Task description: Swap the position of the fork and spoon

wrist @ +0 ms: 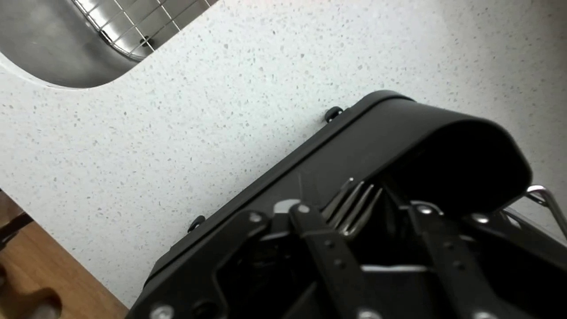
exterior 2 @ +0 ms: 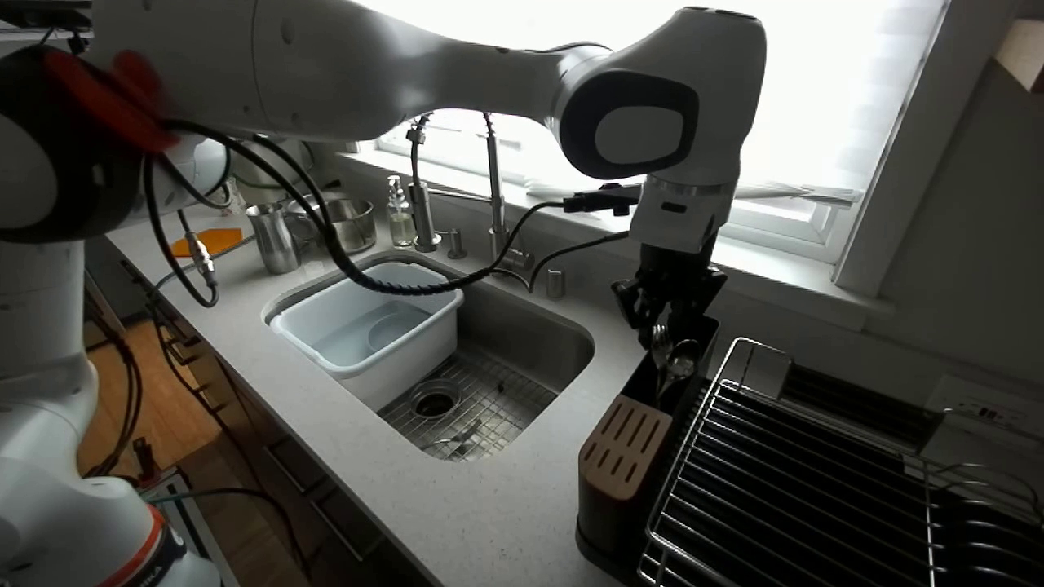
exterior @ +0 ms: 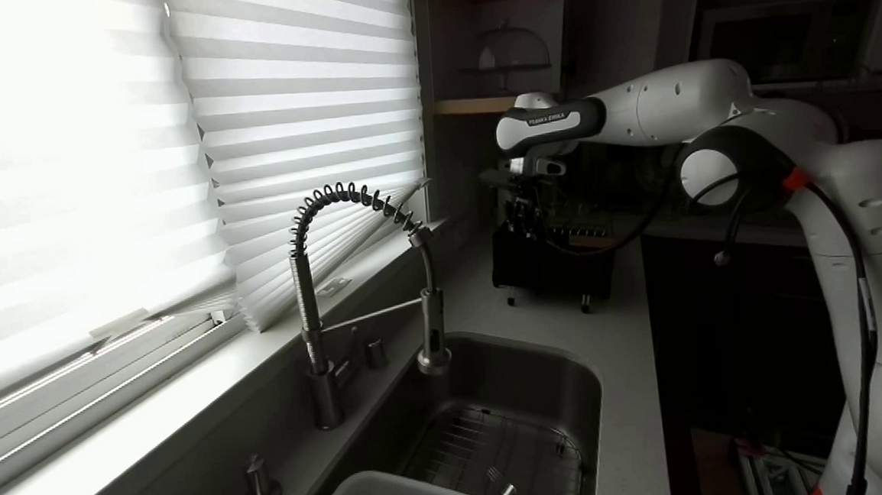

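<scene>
A fork (exterior 2: 660,346) and a spoon (exterior 2: 682,361) stand side by side in the open compartment of a black utensil holder (exterior 2: 599,522), heads up. In the wrist view the fork's tines (wrist: 354,208) show between my fingers, near the holder's wall (wrist: 354,146); the spoon is hidden there. My gripper (exterior 2: 667,314) points down just above and behind the fork and spoon; it also shows in an exterior view (exterior: 523,216) and in the wrist view (wrist: 347,190). Its fingers are apart. Whether a finger touches the fork cannot be told. Another fork (exterior: 510,493) lies in the sink.
A wooden slotted block (exterior 2: 626,444) tops the holder's near end. A wire dish rack (exterior 2: 799,473) stands right beside the holder. The sink (exterior 2: 530,326) holds a white tub (exterior 2: 408,367). A spring faucet (exterior: 315,324) and the window blinds (exterior: 301,95) line the back.
</scene>
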Robot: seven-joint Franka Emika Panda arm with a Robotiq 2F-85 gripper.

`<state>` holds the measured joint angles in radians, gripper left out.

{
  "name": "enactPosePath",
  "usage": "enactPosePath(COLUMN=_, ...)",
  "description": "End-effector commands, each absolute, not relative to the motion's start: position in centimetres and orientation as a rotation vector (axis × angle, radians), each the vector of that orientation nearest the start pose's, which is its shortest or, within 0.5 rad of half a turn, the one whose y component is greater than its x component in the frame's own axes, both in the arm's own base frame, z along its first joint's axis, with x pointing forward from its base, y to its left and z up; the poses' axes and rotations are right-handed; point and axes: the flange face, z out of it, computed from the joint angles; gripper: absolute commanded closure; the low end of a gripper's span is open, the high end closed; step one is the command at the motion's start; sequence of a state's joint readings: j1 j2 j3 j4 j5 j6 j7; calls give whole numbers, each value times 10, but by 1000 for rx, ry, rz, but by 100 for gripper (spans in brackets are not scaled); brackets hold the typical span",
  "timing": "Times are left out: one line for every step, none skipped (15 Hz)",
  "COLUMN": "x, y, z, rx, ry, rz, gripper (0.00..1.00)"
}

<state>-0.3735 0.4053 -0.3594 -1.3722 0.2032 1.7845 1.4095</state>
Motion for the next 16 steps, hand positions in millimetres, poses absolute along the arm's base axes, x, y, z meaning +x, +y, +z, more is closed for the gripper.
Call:
enactPosePath(x=531, y=-405, z=512, rx=-1436, ry=2702, rz=-52, gripper=85)
enactPosePath(x=530, y=-404, z=515, rx=-1431, ry=2701, rz=-57, gripper=95)
enactPosePath(x=529, y=-404, z=519, rx=-1434, ry=2698, rz=-68, gripper=94)
enactPosePath(x=528, y=-404, z=522, rx=-1433, ry=2699, rz=-75, gripper=100)
enactPosePath(x=527, y=-404, z=524, rx=-1433, ry=2697, rz=-80, gripper=100)
enactPosePath(x=527, y=-404, z=526, rx=-1433, ry=2695, rz=-87, gripper=100)
enactPosePath(x=525, y=-403, z=528, rx=-1434, ry=2693, rz=-91, gripper=99)
enactPosePath(x=524, y=-403, z=530, rx=-1434, ry=2691, rz=-97, gripper=99)
enactPosePath(x=523, y=-402, z=533, rx=-1435, ry=2688, rz=-106, gripper=99)
enactPosePath(x=522, y=-401, z=536, rx=-1436, ry=2683, rz=-116, gripper=99)
enactPosePath(x=521, y=-401, z=539, rx=-1438, ry=2674, rz=-131, gripper=99)
enactPosePath(x=520, y=-400, z=544, rx=-1441, ry=2665, rz=-148, gripper=99)
enactPosePath(x=518, y=-399, z=549, rx=-1444, ry=2655, rz=-164, gripper=99)
enactPosePath(x=517, y=-398, z=554, rx=-1446, ry=2642, rz=-180, gripper=99)
enactPosePath(x=514, y=-396, z=561, rx=-1450, ry=2633, rz=-192, gripper=99)
enactPosePath(x=512, y=-394, z=568, rx=-1457, ry=2618, rz=-212, gripper=99)
